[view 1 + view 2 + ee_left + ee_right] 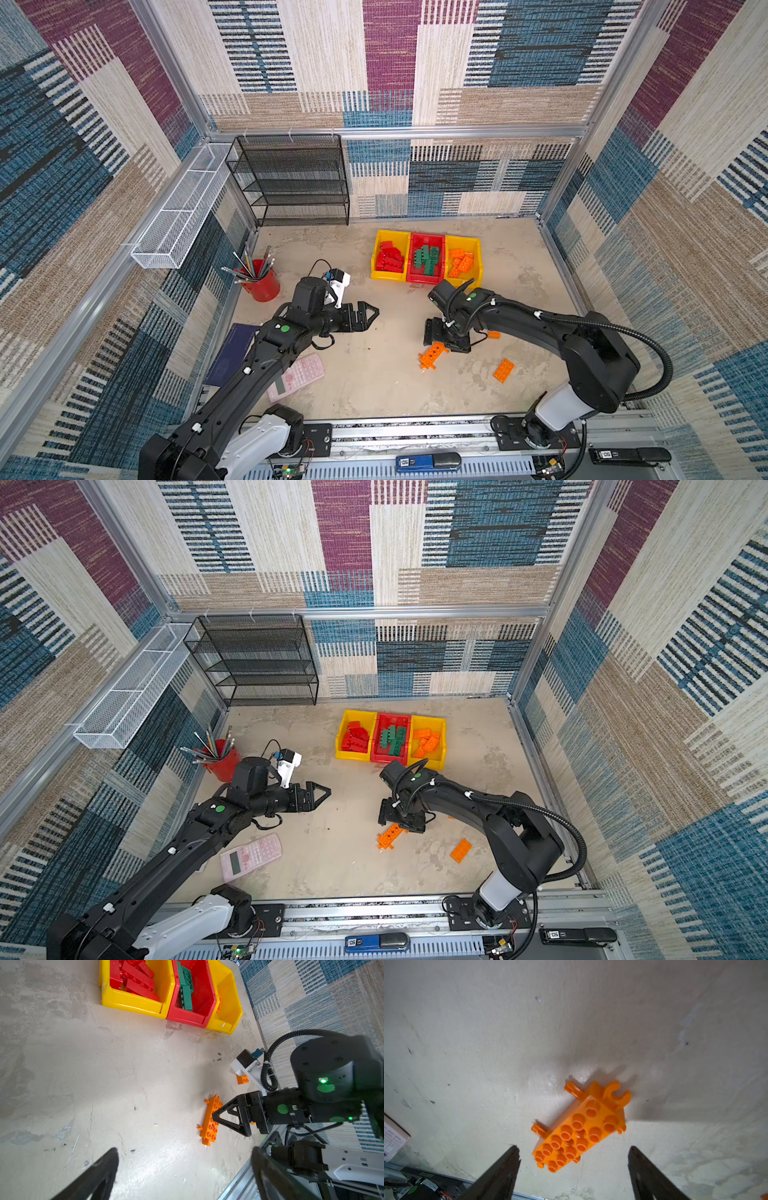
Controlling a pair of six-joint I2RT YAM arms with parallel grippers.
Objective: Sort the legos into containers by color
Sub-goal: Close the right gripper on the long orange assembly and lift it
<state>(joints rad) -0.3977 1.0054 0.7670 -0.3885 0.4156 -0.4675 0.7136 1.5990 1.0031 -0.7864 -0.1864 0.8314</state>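
Note:
A long orange studded lego (579,1128) with side pegs lies flat on the table (433,354) (390,835) (211,1120). My right gripper (573,1148) hangs just above its near end, open, with a gap between each jaw and the lego. An orange flat brick (503,370) and a small orange brick (493,334) lie to its right. At the back, three containers stand side by side: a yellow bin (376,253) with red legos, a red bin (428,239) with green legos, and a yellow bin (478,257) with orange legos. My left gripper (374,311) (185,1150) hovers open and empty over the middle of the table.
A red pencil cup (261,284) stands at the left. A pink calculator (296,376) and a dark blue notebook (232,353) lie under my left arm. A black mesh shelf (291,178) stands against the back wall, and a white mesh basket (178,208) hangs on the left wall.

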